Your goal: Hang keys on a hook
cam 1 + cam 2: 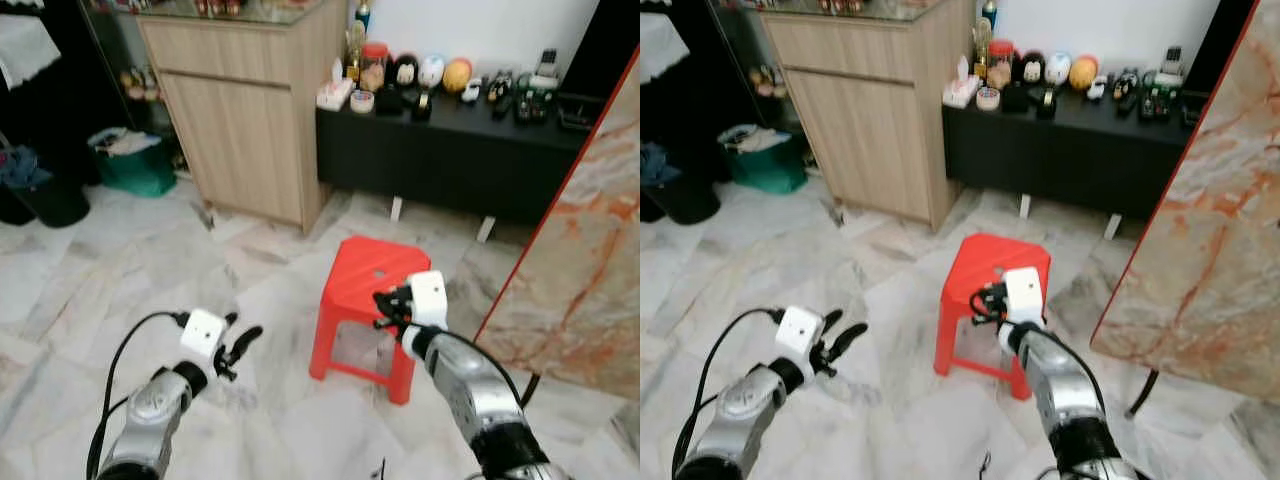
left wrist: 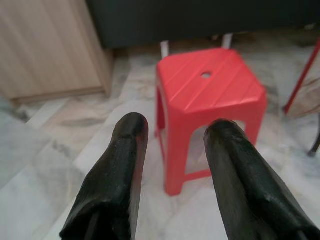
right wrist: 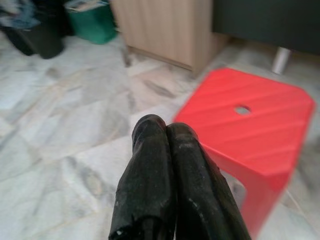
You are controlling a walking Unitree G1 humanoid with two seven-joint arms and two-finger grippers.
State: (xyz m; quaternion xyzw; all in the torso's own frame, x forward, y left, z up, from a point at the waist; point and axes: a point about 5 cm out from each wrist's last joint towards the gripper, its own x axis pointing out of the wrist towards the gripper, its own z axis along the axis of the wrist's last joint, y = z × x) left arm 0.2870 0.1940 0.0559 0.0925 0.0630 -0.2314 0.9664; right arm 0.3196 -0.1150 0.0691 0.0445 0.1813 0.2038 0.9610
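Note:
My left gripper point(image 1: 240, 338) hovers high over the marble floor, left of a red plastic stool point(image 1: 375, 270). Its fingers stand open with nothing between them, as the left wrist view point(image 2: 176, 129) confirms, and they point toward the stool point(image 2: 210, 90). My right gripper point(image 1: 385, 305) is held on the near side of the stool, well above its top. In the right wrist view point(image 3: 165, 126) its two black fingers are pressed together, with nothing visible between them, and the stool point(image 3: 255, 130) lies beyond.
A wooden cabinet point(image 1: 250, 110) stands at the back left. Beside it, a black sideboard point(image 1: 450, 150) carries several small ornaments. A marble panel with a red edge point(image 1: 590, 250) leans at the right. A green bin point(image 1: 135, 165) and a black bin point(image 1: 50, 200) sit far left.

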